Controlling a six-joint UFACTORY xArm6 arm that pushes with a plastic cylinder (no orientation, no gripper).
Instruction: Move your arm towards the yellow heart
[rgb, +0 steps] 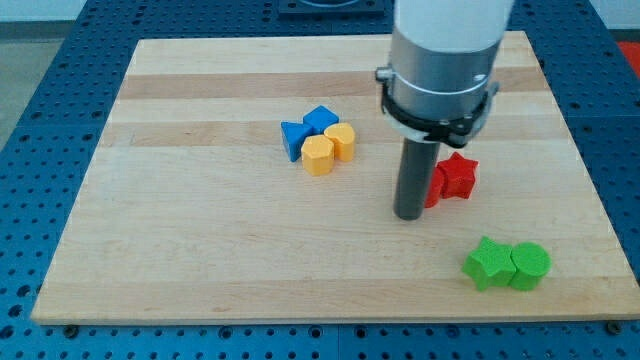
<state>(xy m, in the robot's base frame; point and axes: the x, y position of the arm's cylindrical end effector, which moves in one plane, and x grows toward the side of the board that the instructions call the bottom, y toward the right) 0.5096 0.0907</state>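
**Tip beside the red block, yellow pair off to the view's left**

Nearest the camera, at the view's bottom right: two green blocks touching each other. The green star-like block (487, 263) sits on the left of the pair, the green round block (530, 266) on the right. Both lie near the bottom edge of the wooden desk (200, 250).

My tip (408, 215) rests on the desk above and to the left of the green pair, well apart from them. It stands just beside the left edge of the red round block (455, 177); the rod covers part of that block, so I cannot tell whether they touch.

No claw on this arm: only the straight dark rod under the grey cylinder (440, 60), holding nothing.

Cluster at the desk's centre, to the view's left of the tip and a little higher:
- yellow heart (340, 140), on the right side of the cluster, nearest the tip but clearly apart from it
- second yellow block (318, 156), roughly hexagonal, touching the heart at its lower left
- blue cube-like block (321, 119), at the top of the cluster, touching the heart
- blue block (294, 139), shape unclear, on the left side

All four are packed together. Bare wood lies between the tip and the heart.
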